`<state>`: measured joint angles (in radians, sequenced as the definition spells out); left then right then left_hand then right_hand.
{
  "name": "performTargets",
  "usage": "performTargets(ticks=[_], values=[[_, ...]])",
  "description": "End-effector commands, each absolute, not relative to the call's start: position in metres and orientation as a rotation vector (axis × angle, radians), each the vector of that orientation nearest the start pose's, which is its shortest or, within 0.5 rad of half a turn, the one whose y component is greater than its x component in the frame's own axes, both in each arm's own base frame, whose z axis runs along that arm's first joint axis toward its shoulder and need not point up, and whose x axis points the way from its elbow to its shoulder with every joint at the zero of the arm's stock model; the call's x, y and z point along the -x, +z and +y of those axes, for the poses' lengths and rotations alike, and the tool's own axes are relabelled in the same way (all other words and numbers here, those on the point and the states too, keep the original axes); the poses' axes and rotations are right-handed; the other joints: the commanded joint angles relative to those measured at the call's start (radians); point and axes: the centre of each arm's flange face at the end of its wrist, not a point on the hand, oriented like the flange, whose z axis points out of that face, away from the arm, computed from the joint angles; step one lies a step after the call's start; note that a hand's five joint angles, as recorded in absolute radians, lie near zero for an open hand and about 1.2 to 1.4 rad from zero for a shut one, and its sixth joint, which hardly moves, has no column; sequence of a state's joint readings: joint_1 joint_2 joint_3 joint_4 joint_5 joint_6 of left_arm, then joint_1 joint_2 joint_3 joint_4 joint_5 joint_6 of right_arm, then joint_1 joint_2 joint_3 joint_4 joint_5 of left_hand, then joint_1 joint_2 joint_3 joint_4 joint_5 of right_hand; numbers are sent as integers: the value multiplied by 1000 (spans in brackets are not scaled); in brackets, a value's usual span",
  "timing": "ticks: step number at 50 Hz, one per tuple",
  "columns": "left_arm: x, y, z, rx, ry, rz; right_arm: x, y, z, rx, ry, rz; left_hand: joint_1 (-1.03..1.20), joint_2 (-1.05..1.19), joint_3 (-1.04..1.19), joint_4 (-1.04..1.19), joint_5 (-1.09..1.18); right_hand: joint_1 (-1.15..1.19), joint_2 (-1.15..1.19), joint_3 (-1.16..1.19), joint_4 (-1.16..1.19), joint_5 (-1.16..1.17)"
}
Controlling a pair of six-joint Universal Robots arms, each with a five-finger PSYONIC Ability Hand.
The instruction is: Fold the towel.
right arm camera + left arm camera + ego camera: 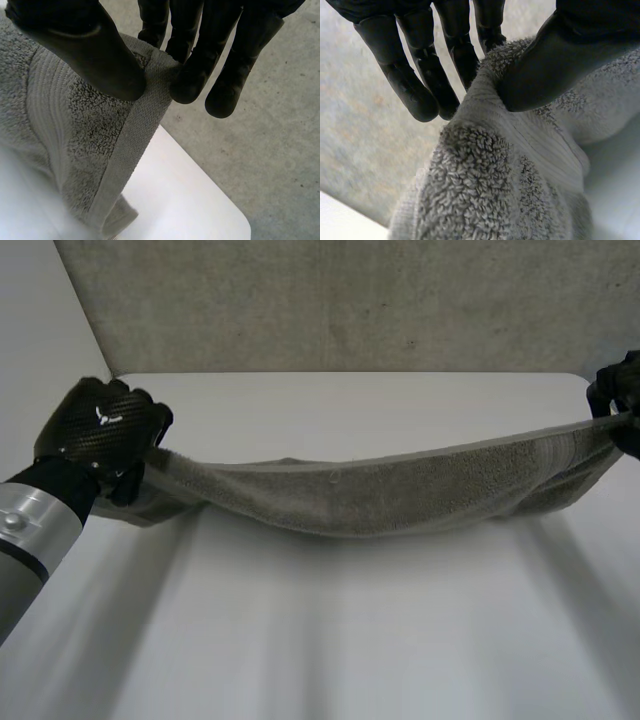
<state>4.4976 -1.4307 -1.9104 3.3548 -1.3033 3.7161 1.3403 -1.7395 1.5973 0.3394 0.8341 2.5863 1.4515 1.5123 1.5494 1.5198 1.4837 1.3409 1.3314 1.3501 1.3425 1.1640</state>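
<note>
A grey terry towel (380, 490) hangs stretched between my two hands above the white table (330, 640), sagging in the middle. My left hand (95, 430) holds its left end; in the left wrist view the thumb (545, 65) pinches the towel's edge (520, 150) against the fingers (420, 95). My right hand (622, 390) holds the right end at the view's edge; in the right wrist view its thumb (95, 55) and fingers (195, 75) pinch the towel's hem (135, 135) near a corner.
Beyond the table's far edge (350, 374) rises a rough grey concrete wall (350, 300). The table's rounded corner (235, 220) sits below my right hand, with the wall (270, 130) past it.
</note>
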Motion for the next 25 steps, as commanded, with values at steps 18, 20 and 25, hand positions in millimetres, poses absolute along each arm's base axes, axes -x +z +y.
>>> performTargets(ticks=[18,20,25], values=[[255,168,-322,-1413,-1911,1947,-160,242,-339,1026,-1704,2299,-55,-116,-153,-124,-262,55,65,46,54,58],[260,163,-330,-1431,-1912,1926,-163,235,-345,1024,-1718,2304,-55,-116,-153,-124,-262,55,65,46,54,58],[272,153,-353,-1450,-1936,1864,-173,219,-364,1011,-1823,2302,-55,-116,-153,-124,-262,55,65,46,54,58]])
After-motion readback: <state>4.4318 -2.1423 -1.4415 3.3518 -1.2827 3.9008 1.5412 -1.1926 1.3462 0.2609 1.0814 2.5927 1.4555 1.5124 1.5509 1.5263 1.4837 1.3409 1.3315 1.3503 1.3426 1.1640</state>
